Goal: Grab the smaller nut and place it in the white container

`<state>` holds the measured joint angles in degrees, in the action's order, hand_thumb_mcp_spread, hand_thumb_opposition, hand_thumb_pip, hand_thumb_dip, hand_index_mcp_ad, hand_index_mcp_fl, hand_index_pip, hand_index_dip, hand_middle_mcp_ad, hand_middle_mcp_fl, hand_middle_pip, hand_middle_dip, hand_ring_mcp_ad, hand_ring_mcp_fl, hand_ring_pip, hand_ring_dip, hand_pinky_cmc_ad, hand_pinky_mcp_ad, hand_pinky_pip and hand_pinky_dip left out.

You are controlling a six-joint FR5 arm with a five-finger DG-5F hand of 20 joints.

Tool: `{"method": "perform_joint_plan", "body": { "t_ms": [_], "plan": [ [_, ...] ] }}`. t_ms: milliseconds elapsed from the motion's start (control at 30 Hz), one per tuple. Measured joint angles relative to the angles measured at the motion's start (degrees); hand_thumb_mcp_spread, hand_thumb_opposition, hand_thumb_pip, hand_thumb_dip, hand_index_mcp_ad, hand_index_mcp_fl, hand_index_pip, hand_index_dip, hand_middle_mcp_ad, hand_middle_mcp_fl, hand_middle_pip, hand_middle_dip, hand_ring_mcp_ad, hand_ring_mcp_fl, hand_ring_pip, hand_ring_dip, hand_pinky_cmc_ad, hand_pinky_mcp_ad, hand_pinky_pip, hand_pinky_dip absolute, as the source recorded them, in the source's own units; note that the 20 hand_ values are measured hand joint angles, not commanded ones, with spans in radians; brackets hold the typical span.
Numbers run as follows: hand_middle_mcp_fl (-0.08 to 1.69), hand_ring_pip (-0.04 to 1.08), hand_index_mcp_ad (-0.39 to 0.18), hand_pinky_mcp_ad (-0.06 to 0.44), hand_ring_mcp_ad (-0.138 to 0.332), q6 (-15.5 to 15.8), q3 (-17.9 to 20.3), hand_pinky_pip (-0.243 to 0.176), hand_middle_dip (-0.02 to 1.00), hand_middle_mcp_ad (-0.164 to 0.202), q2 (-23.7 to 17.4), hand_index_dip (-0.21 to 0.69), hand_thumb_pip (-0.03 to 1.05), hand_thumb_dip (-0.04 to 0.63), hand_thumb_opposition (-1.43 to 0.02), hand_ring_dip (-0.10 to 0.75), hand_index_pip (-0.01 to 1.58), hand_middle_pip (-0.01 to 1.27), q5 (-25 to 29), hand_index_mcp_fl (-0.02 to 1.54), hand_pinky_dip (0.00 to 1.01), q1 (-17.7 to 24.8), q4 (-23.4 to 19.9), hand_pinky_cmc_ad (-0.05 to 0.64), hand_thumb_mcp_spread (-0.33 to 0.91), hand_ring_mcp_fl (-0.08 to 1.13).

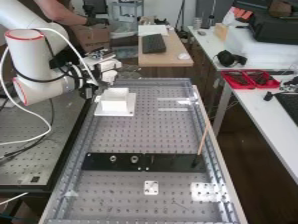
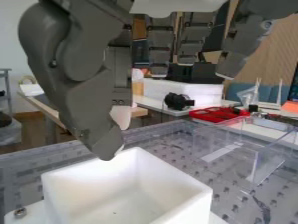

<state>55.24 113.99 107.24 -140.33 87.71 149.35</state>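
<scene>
In the high view the hand (image 1: 100, 67) is at the far end of the bench, just behind and above the white container (image 1: 115, 99), which stands on its white base plate. The wrist view has the hand (image 2: 73, 75) above the rim of the white container (image 2: 179, 192), its thumb and fingers apart and fairly straight, with nothing seen between them. Part of the container's inside floor is hidden by its front wall. On the black bar (image 1: 173, 162) stand the larger nut (image 1: 113, 158) and the bearing (image 1: 134, 159).
A small round metal piece (image 2: 20, 212) sits at the base plate's corner. A thin stick (image 1: 203, 137) stands at the bar's right end. Nearer lies a small white plate (image 1: 151, 188). Red trays (image 1: 249, 79) are on the right-hand table, and clear panels (image 2: 273, 155) rise beside the container.
</scene>
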Motion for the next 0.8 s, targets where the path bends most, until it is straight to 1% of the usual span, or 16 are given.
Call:
{"method": "perform_joint_plan", "body": {
  "t_ms": [33,133,300,433,467,700,733,800],
  "plan": [
    [0.12,0.1,-0.154,0.279,0.094,-0.35,0.02,0.033,0.24,0.066,0.36,0.253,0.66,0.218,-0.99,0.138,1.54,0.13,0.67,0.4,0.18,0.42,-0.47,0.325,0.45,0.02],
    [0.12,0.1,-0.154,0.279,0.093,-1.01,0.05,0.033,0.24,0.072,1.1,0.253,0.66,0.218,-0.99,0.138,1.54,0.14,1.94,0.4,0.18,1.16,-1.35,0.325,0.46,0.02],
    [0.12,0.1,-0.154,0.278,0.093,-1.9,0.12,0.033,0.24,0.066,1.94,0.257,0.66,0.218,-0.99,0.138,1.54,0.14,3.12,0.4,0.18,2.08,-2.22,0.325,0.46,0.02],
    [0.12,0.1,-0.152,0.278,0.093,-2.86,0.25,0.033,0.24,0.066,2.41,0.257,0.66,0.218,-0.99,0.138,1.54,0.14,3.82,0.4,0.18,2.51,-2.91,0.325,0.46,0.02],
    [0.12,0.1,-0.152,0.278,0.096,-2.93,0.25,0.033,0.24,0.072,2.5,0.253,0.66,0.218,-0.99,0.138,1.54,0.14,3.93,0.4,0.18,2.54,-2.96,0.325,0.46,0.02],
    [0.12,0.1,-0.152,0.278,0.094,-2.68,-0.13,0.033,0.24,0.073,2.98,0.257,0.66,0.218,-0.99,0.138,1.52,0.13,4.23,0.4,0.18,2.33,-1.32,0.325,0.46,0.02],
    [0.12,0.1,-0.154,0.278,0.094,-2.41,-0.3,0.033,0.24,0.07,2.98,0.257,0.66,0.222,-0.99,0.138,1.52,0.13,4.26,0.37,0.18,2.25,-0.61,0.325,0.46,0.02],
    [0.12,0.1,-0.176,0.278,0.094,-2.15,-0.55,0.033,0.24,0.07,2.97,0.257,0.66,0.225,-0.95,0.138,1.47,0.13,4.27,0.3,0.18,2.06,0.24,0.325,0.46,0.02]
  ]
}}
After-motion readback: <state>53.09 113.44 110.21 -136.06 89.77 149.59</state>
